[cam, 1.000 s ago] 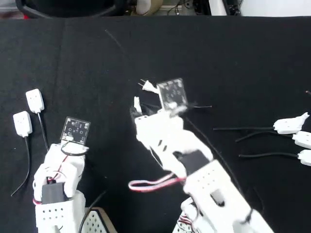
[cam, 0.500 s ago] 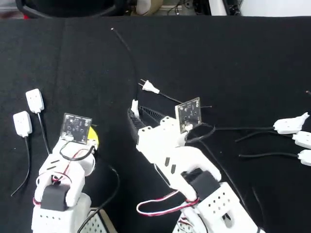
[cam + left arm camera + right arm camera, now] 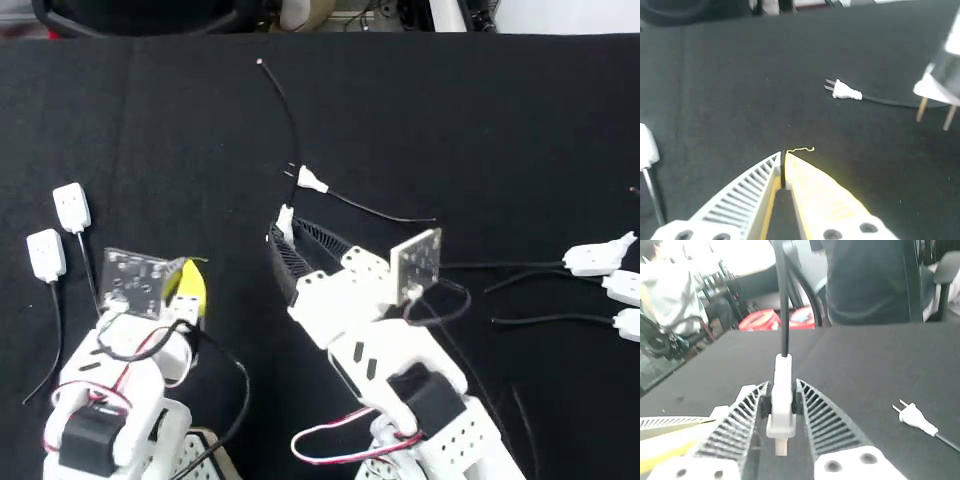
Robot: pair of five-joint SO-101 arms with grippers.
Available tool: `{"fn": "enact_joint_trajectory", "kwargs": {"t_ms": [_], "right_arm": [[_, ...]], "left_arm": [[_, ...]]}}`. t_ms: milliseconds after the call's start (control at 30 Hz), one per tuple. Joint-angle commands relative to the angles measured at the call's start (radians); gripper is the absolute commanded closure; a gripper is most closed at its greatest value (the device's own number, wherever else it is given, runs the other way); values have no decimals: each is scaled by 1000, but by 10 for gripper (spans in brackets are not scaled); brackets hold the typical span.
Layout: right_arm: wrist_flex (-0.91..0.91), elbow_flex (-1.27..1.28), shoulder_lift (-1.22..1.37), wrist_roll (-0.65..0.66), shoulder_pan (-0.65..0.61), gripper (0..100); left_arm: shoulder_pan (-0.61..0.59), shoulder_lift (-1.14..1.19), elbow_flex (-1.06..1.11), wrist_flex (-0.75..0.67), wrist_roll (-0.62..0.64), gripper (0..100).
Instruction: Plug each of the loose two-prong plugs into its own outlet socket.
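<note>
Table (image 3: 480, 120), black cloth.
- Right gripper (image 3: 781, 385): ribbed jaws clamped on a white two-prong plug (image 3: 782, 405), mid-table. The plug's black cord (image 3: 784, 300) leaves it on the side away from the wrist. In the high view it runs toward the far edge, passing close by the prongs of the loose plug.
- Loose plug (image 3: 313, 181): flat on the cloth just beyond the held one, toward the far edge. Its cord trails toward the right edge and ends on the cloth just beyond the right arm's camera board (image 3: 418, 262).
- Left gripper (image 3: 783, 155): left of centre, about midway front to back, yellow and white jaws together, only a thin dark line between them.
- Two outlet sockets (image 3: 71, 205) (image 3: 45, 255): by the left edge, side by side, cords leading toward the front edge.
- Three white corded connectors (image 3: 595, 259): at the right edge, stacked front to back. The right arm's body lies between them and the held plug.
</note>
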Motion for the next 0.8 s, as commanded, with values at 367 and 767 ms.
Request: {"fn": "enact_joint_trajectory", "kwargs": {"t_ms": [367, 767], "right_arm": [[-18, 64, -231, -229, -41, 986], [133, 53, -229, -149, -192, 986]], "left_arm": [[314, -5, 62, -98, 23, 971], [255, -5, 194, -210, -2, 971]]}}
